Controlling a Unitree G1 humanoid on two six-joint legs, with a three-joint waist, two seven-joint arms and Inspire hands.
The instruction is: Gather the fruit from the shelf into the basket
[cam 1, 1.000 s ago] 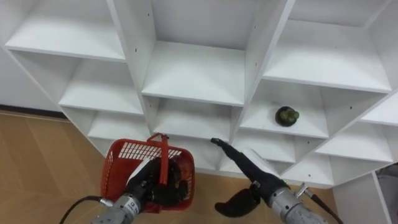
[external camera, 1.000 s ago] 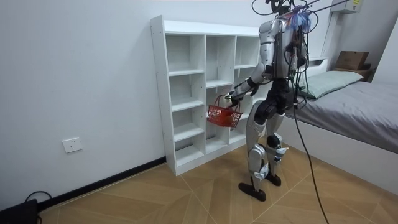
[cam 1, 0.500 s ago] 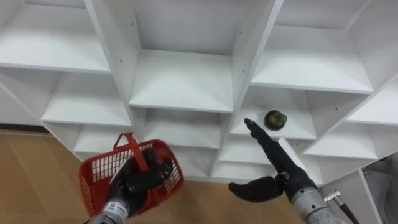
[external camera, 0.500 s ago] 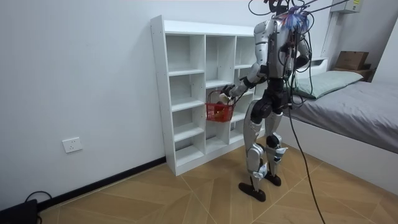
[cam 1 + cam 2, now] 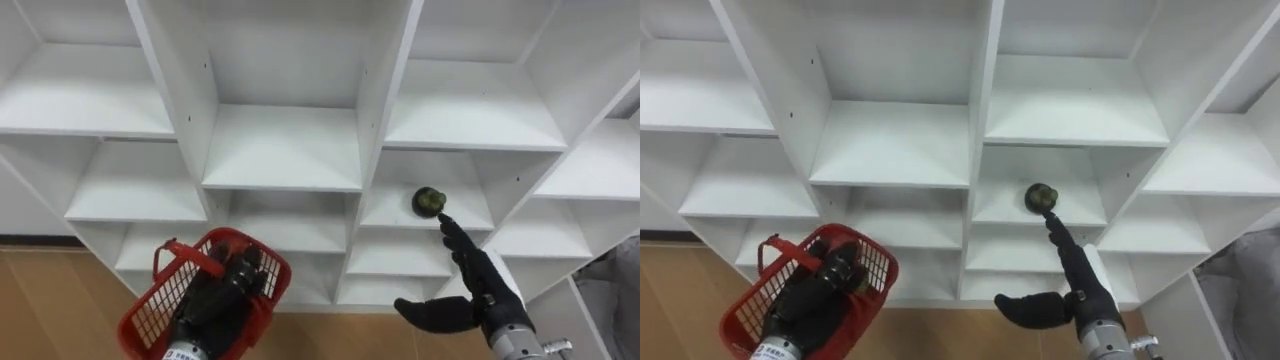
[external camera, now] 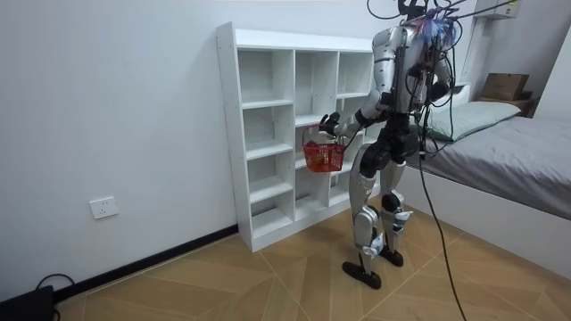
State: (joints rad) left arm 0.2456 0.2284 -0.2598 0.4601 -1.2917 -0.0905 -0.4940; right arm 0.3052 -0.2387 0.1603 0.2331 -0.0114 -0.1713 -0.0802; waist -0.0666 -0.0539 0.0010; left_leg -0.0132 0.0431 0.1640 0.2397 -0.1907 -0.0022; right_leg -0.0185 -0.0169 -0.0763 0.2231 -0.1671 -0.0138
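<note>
Left eye view first: we look down into a white closet [image 5: 282,150] of open compartments. The task's thing, a small dark green fruit [image 5: 430,201], sits on a shelf in the second column from the right, at about 3 o'clock from the picture's centre. Our right hand [image 5: 478,292] rises from 5 o'clock with its fingers [image 5: 452,238] stretched straight toward the fruit and the thumb spread wide to 9 o'clock. It holds nothing. The leading fingertip is just beside the fruit, at its 5 o'clock; we cannot tell whether the two touch. At 7 o'clock of the picture our left hand [image 5: 220,298] has its fingers curled on a red basket [image 5: 150,312], which it carries tilted, with the handle arching at the basket's 11 o'clock. We cannot make out whether anything lies in the basket.

Right eye view next: the layout is the same. The fruit lies at 3 o'clock from the centre, the straight fingers reach up to its 6 o'clock edge, and the basket sits at 7 o'clock.

Room view last: we stand upright on a wooden floor [image 6: 268,276], close before the closet, which is set against a white wall [image 6: 116,98]. The basket hangs from the raised left hand in front of the middle column. A bed [image 6: 517,160] lies at 3 o'clock, and a wall socket [image 6: 104,208] shows at 9 o'clock.
</note>
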